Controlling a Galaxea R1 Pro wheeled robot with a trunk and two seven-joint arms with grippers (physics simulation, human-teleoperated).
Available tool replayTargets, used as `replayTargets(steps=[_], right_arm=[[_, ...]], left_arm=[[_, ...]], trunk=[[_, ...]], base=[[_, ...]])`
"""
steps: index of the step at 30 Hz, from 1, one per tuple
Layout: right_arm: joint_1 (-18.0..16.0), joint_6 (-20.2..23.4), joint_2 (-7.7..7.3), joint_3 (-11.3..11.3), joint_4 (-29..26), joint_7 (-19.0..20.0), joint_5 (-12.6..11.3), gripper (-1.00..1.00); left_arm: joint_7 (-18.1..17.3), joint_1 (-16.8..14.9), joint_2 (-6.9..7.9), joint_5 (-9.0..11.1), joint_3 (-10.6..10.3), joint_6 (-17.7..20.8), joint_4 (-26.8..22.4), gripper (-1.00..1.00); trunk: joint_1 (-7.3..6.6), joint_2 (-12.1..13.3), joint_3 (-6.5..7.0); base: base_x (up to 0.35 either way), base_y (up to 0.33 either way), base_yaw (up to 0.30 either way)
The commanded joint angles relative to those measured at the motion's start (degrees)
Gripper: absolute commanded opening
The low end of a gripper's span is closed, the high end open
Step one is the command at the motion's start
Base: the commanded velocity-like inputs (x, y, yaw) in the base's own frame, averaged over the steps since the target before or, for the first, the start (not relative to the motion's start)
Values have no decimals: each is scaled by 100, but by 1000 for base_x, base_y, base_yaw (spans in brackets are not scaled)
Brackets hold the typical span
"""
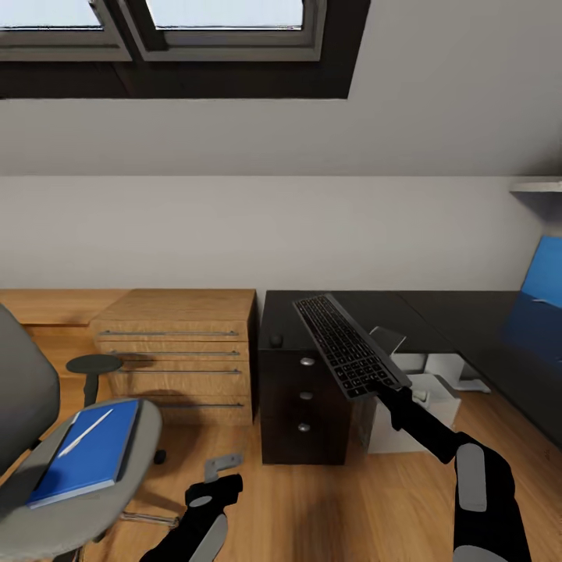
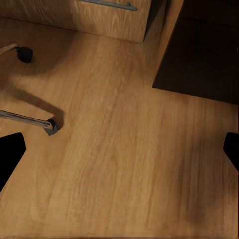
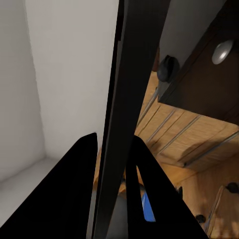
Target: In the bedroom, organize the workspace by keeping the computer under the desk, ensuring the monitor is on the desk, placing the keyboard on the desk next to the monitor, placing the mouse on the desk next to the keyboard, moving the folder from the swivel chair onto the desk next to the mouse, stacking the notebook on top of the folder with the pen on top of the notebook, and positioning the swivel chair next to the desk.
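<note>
Sticking up from the right gripper (image 1: 388, 388), the keyboard (image 1: 349, 345) is held in the air by its near short end. Its long side runs away from the robot, up and toward the wall, and it hangs over the left end of the desk (image 1: 468, 320), above the drawers. The two fingers (image 3: 74, 189) are pinched on its thin edge, one on each side, as the right wrist view shows. I think the next move is to lay it flat on the black top, so the far end has to tip down first. The mouse (image 1: 276, 340) sits on the desk just beside the keyboard's far end, so it could get bumped.

The left gripper (image 1: 221, 468) hangs low over the wood floor (image 2: 119, 149) with its fingers spread apart and nothing in them. It is nearer to the swivel chair (image 1: 86, 468), where the folder (image 1: 87, 451) lies on the seat with a pale pen (image 1: 84, 433) on top.

A white box under the desk, maybe the computer (image 1: 421, 406), is partly hidden by the keyboard and arm. I cannot make out a notebook.
</note>
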Motion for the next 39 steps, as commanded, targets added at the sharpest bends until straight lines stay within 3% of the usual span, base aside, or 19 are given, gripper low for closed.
replayTargets(steps=[1,8,27,35,39], right_arm=[[-8,42,6,-20,-4,65,-7,-100],[-7,34,6,-22,-4,59,-1,-100],[-7,33,6,-22,-1,58,2,-100],[-7,33,6,-18,-19,53,2,-100],[-7,33,6,-18,-20,53,2,-100]], left_arm=[[44,-4,4,35,-18,-3,-7,100],[35,-4,3,35,-26,-82,51,100],[61,-4,1,53,-43,-76,53,100],[49,-4,-8,44,-57,-61,57,100],[48,-4,-86,42,-67,-56,145,100]], trunk=[[-27,38,12],[-49,78,30],[-466,840,371],[-642,1161,515],[-730,1321,587]], base=[[-336,-1,0],[-232,0,0],[-11,-4,0],[-166,-237,0],[-170,-299,0]])
